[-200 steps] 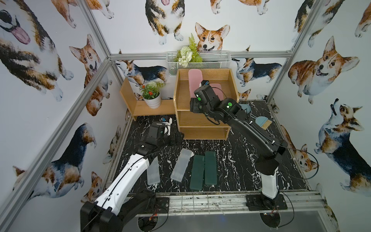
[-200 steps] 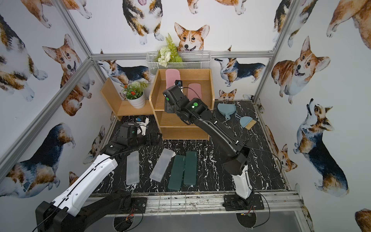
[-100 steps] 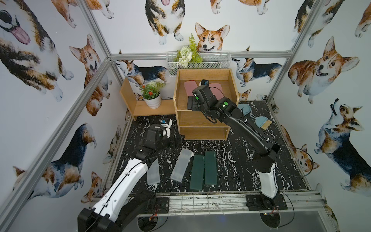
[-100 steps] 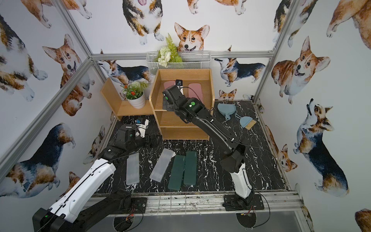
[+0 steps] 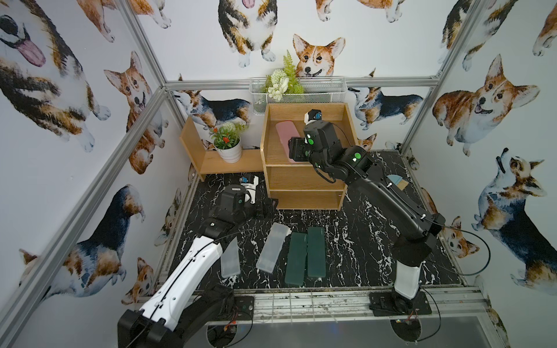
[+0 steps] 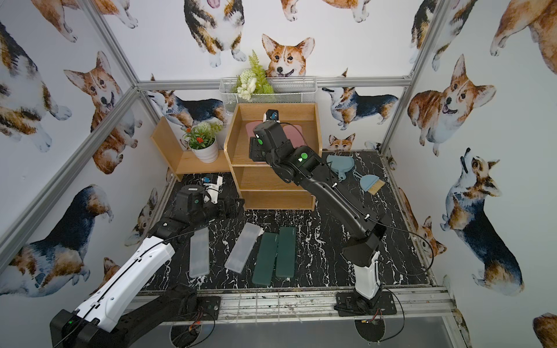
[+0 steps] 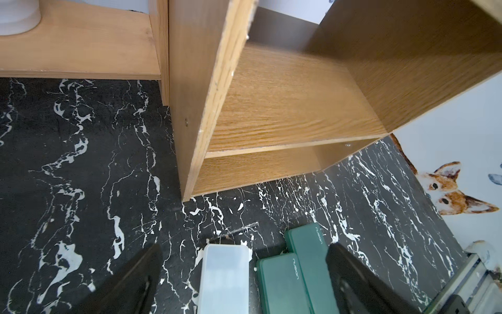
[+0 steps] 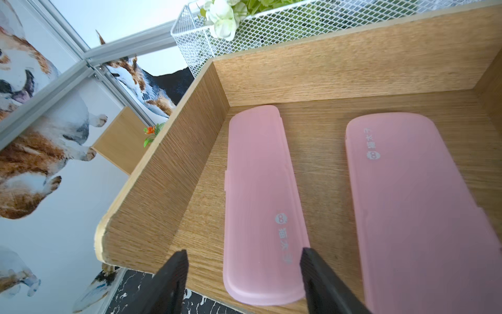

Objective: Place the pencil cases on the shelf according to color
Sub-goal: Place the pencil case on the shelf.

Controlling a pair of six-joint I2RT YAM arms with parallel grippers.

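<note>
Two pink pencil cases lie flat side by side on the top tier of the light-wood shelf. My right gripper hovers open over the near end of the left pink one, at the shelf's front edge, one finger beside its edge, the other clear. Two dark green cases and two frosted cases lie on the black marbled floor. My left gripper is open and empty, low in front of the shelf's left corner, with the frosted case and the green ones beneath it.
A low wooden stand with a potted plant sits left of the shelf. Behind the shelf hangs a white wire basket. A light-blue dustpan and brush lie to the shelf's right. The shelf's two lower tiers hold nothing.
The pink case that my right gripper held up on the top tier now lies flat. The gripper has let go and drawn back to the front edge. The left arm shifted slightly.
</note>
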